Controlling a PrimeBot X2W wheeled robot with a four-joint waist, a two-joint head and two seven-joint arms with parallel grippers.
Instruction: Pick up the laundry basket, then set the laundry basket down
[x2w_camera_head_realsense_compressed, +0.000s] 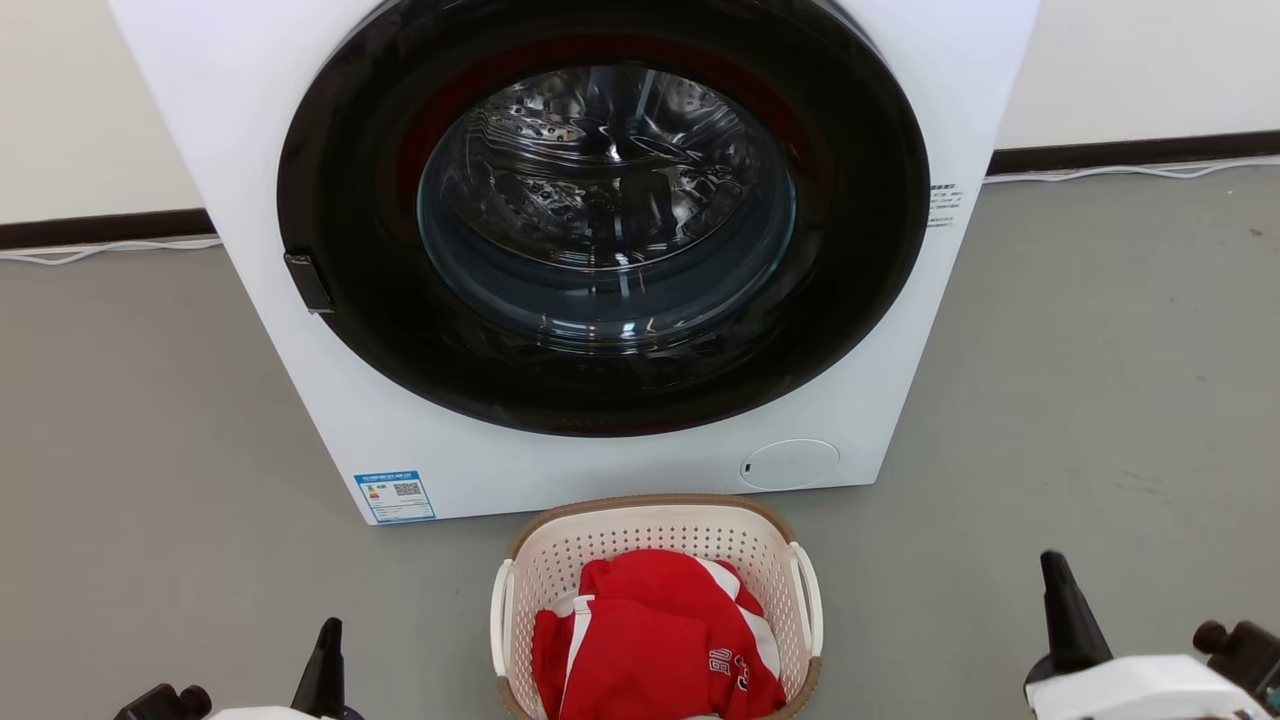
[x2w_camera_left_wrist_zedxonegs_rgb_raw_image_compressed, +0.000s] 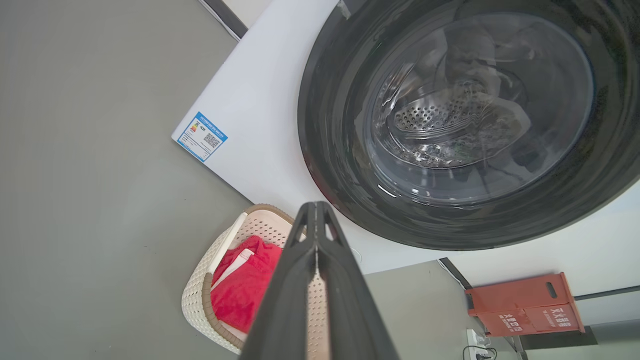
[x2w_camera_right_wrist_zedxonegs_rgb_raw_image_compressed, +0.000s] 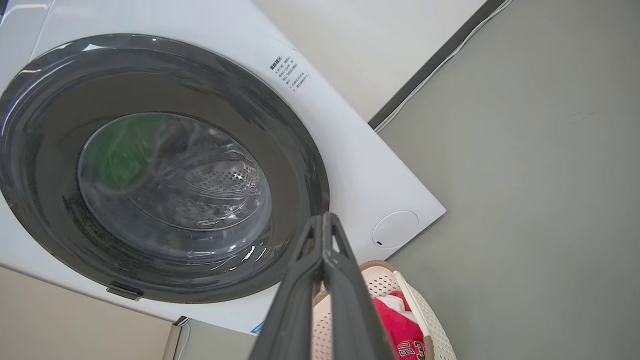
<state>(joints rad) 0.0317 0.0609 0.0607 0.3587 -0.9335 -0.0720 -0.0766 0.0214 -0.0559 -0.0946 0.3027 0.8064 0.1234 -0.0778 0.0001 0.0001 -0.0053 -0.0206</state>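
Note:
The laundry basket (x2w_camera_head_realsense_compressed: 660, 530), cream-white and perforated with a brown rim and white side handles, stands on the grey floor just in front of the washer. Red and white clothing (x2w_camera_head_realsense_compressed: 655, 640) lies inside it. The basket also appears in the left wrist view (x2w_camera_left_wrist_zedxonegs_rgb_raw_image_compressed: 200, 290) and the right wrist view (x2w_camera_right_wrist_zedxonegs_rgb_raw_image_compressed: 425, 310). My left gripper (x2w_camera_head_realsense_compressed: 328, 640) sits low at the left, shut and empty, well clear of the basket; its fingers (x2w_camera_left_wrist_zedxonegs_rgb_raw_image_compressed: 316, 220) are pressed together. My right gripper (x2w_camera_head_realsense_compressed: 1055, 575) is at the lower right, shut and empty, apart from the basket; its fingers (x2w_camera_right_wrist_zedxonegs_rgb_raw_image_compressed: 326, 225) meet at the tip.
A white front-loading washer (x2w_camera_head_realsense_compressed: 500, 460) with a closed dark round door (x2w_camera_head_realsense_compressed: 600, 220) stands behind the basket. A cable (x2w_camera_head_realsense_compressed: 100, 250) runs along the wall's dark skirting. An orange-red box (x2w_camera_left_wrist_zedxonegs_rgb_raw_image_compressed: 522, 305) stands by the wall. Grey floor (x2w_camera_head_realsense_compressed: 1080, 400) spreads to both sides.

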